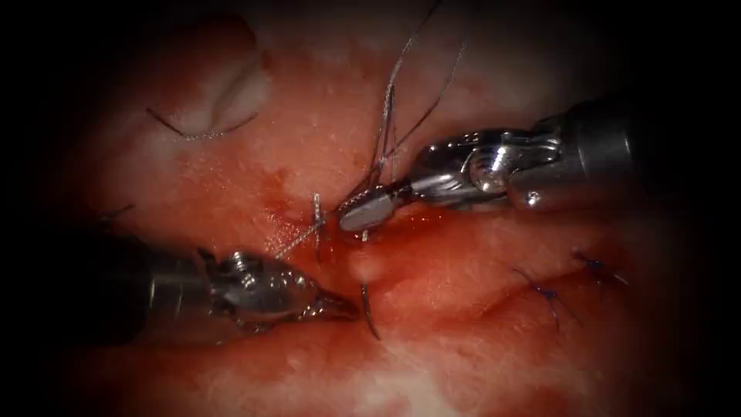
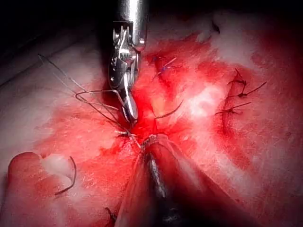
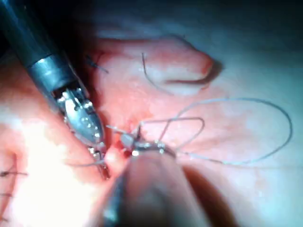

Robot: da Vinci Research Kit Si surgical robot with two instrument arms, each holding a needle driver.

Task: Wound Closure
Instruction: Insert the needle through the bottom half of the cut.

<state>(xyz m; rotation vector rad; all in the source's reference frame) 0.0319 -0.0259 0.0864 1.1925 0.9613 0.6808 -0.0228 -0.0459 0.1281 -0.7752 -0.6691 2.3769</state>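
the left tool (image 1: 340,306) is lying nearest the endoscope, coming in low from the left, its tip resting at the wet cut (image 1: 343,255) with the jaws drawn together; whether they are pinching anything is too small to tell. a short dark curved piece (image 1: 369,309) is standing out of the tissue (image 1: 478,340) just beside that tip. it may be the needle, but most of it is hidden and i cannot be sure, nor say how much is buried. red fluid (image 1: 417,232) is pooling around the cut and blurring its edges.

just beyond, the right tool (image 1: 363,212) is reaching in from the right with its jaws closed on the thread (image 1: 390,108) right at the cut. strands are rising from the jaws toward the far edge, where they are being cut off by the dark border. a short strand is crossing the cut to the left of the jaws.

the right wrist view is showing the thread (image 3: 265,137) sweeping out in a wide loop over bare tissue, which the endoscope is not showing. the left wrist view is showing the right tool (image 2: 129,111) from its end, with thread looping beside it.

farther off, finished stitches (image 1: 544,293) are sitting right of the cut with open tissue around them, and a loose cut end of thread (image 1: 201,131) is lying well apart at the far left.
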